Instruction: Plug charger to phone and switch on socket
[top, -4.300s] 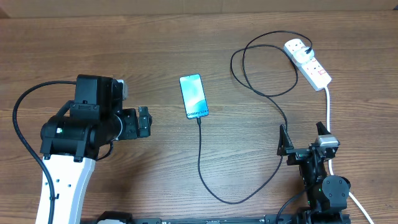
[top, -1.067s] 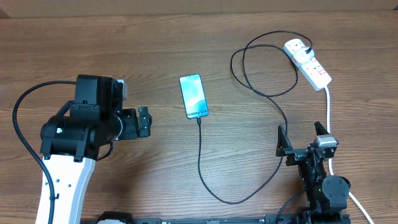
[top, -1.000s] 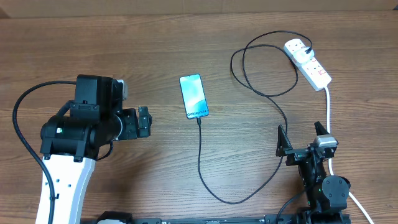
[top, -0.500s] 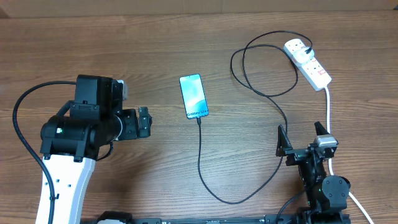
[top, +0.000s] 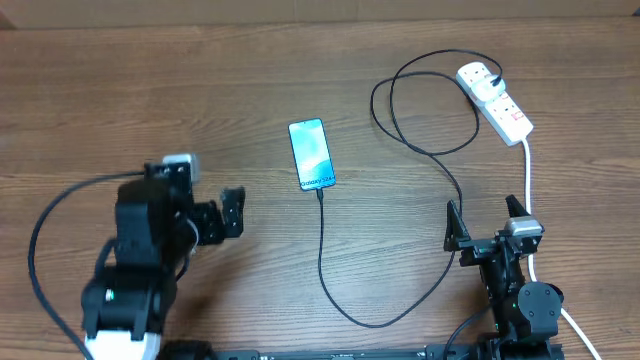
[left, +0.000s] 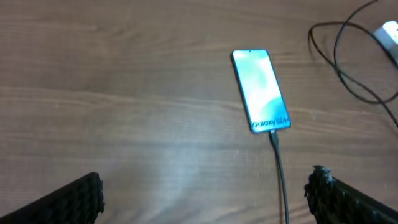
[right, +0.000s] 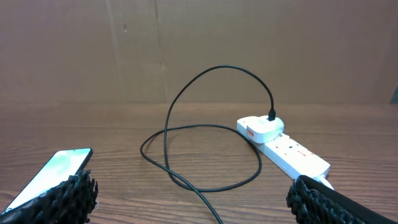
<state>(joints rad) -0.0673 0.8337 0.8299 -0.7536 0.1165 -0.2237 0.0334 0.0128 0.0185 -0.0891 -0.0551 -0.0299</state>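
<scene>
Overhead: my left tool (top: 233, 212) is over the wood surface (top: 150, 80), left of the phone (top: 312, 154) and well apart from it. Its jaws are spread wide with nothing between them. My right tool (top: 485, 224) sits at the near right edge, jaws also spread fully and empty. The charger (top: 322, 250) passes near its left finger and the white lead (top: 527, 170) runs by its right finger; I cannot tell whether either touches. The phone lies flat mid-surface, screen up, lettering end toward me. The charger's tip meets that end. The cable runs toward me, bends right, climbs, loops, and ends at a white adapter (top: 478, 75) seated in the far outlet of the socket (top: 503, 108), which is at the far right.

Left wrist: my left tool (left: 205, 180) is wide open, with both fingers (left: 68, 202) in the bottom corners and only bare surface and the charger's cable between them. The phone (left: 262, 90) is ahead and slightly right, untouched. The charger (left: 280, 168) runs from its near end down between my fingers, closer to the right one.

Right wrist: my right tool (right: 193, 186) is wide open and grips nothing. The socket (right: 292, 155) is ahead on the right with the white adapter (right: 261, 129) in it. The charger (right: 205, 93) arches up from the adapter and loops on the surface. The phone (right: 53, 171) lies just behind my left finger. I cannot tell the switch position.
</scene>
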